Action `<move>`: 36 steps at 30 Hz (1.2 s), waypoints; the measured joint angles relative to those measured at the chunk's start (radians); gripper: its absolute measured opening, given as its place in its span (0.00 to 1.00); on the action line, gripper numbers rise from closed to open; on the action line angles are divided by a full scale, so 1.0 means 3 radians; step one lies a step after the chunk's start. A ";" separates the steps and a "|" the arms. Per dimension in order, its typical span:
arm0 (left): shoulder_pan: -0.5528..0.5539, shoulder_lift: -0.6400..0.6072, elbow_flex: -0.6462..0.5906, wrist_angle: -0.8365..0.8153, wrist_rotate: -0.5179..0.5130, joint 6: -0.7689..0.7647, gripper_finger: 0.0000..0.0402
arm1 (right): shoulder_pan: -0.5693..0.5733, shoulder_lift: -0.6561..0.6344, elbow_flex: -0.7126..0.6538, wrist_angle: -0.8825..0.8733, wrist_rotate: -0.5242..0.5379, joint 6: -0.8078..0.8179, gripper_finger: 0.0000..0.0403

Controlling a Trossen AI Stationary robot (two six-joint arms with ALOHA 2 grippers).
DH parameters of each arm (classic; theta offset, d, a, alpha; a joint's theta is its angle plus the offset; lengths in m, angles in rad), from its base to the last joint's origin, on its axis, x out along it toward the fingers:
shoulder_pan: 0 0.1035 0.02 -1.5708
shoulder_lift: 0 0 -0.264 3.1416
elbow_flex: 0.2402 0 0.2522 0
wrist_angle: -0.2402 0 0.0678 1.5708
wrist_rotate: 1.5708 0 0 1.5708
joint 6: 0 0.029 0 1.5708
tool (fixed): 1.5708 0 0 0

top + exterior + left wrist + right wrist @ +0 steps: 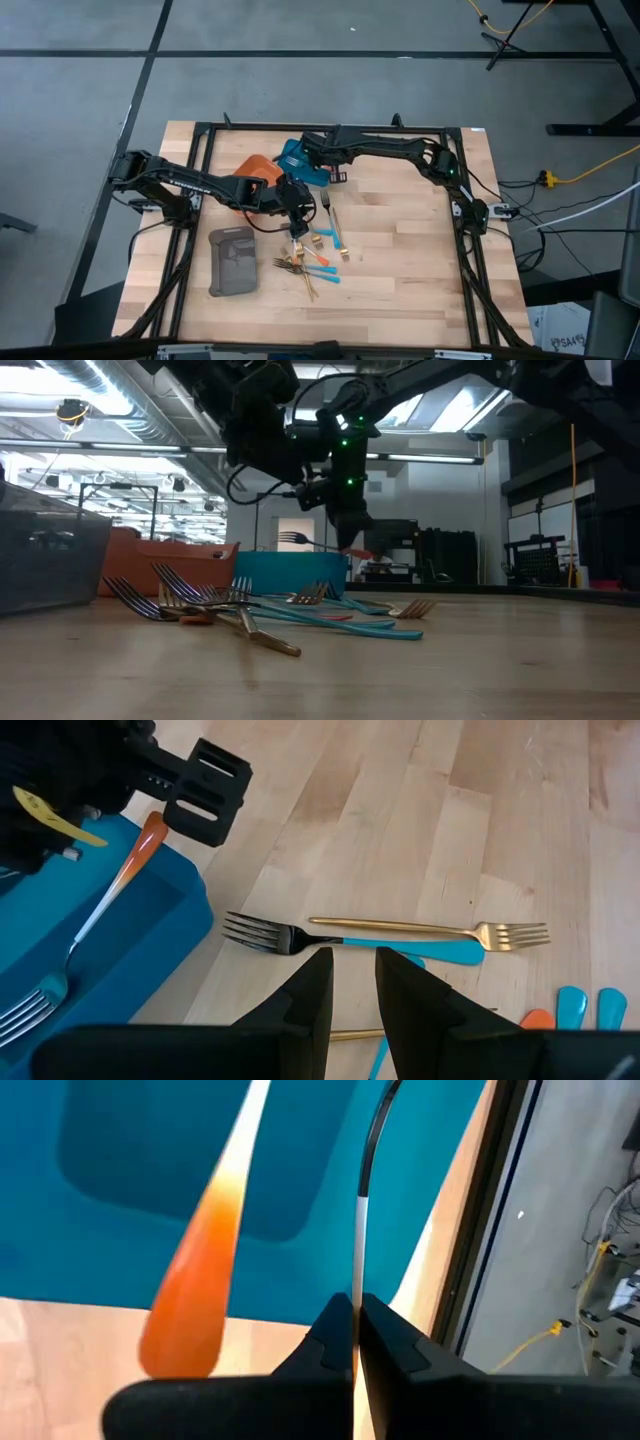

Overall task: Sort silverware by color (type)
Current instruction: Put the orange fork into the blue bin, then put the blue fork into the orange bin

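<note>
Right gripper [354,1342] pinches fork [362,1230]; left gripper [352,982] parted, handle end hidden

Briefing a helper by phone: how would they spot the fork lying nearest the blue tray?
Find the blue tray on the wooden table. Just off its corner a fork lies on the wood, tines toward the tray. Unlike the all-gold fork alongside, which points away, it has dark tines and a blue handle.
</note>
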 joint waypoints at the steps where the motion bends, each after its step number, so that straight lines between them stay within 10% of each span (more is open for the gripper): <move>1: 0.0000 0.0000 0.0000 0.0000 0.0000 0.0000 0.18 | 0.0001 0.0000 0.0000 0.0014 -0.0008 0.0001 0.00; 36: 0.0000 0.0000 0.0000 -0.0001 0.0000 0.0000 0.18 | 0.0001 0.0000 0.0001 0.0345 -0.0112 -0.0023 0.23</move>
